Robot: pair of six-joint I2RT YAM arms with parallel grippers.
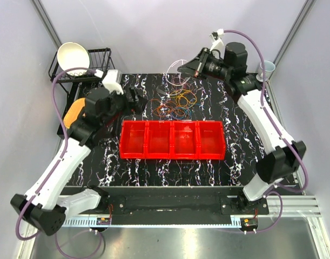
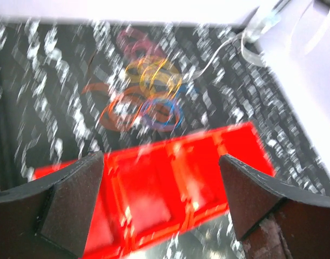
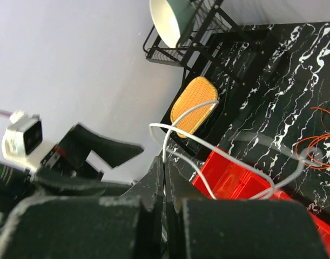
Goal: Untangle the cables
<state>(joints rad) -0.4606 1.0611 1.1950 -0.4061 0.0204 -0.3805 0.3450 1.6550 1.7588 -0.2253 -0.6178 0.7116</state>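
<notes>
The cables [image 1: 178, 102] lie as a tangle of orange, yellow, blue and red loops on the black marbled table, behind the red bin. In the left wrist view the cables [image 2: 148, 97] show blurred beyond the bin. My left gripper [image 1: 135, 100] hovers left of the pile. Its jaws [image 2: 162, 183] stand open with nothing between them. My right gripper [image 1: 183, 67] is raised behind the pile and is shut [image 3: 165, 162] on a thin white cable [image 3: 203, 141]. That cable loops out from the fingertips and trails down toward the table.
A red bin [image 1: 173, 140] with several compartments sits mid-table in front of the pile. At the back left stand a black dish rack [image 1: 100, 59] holding a white bowl [image 1: 73, 55], with an orange sponge [image 1: 73, 113] nearby. A cup [image 1: 266, 67] stands at the back right.
</notes>
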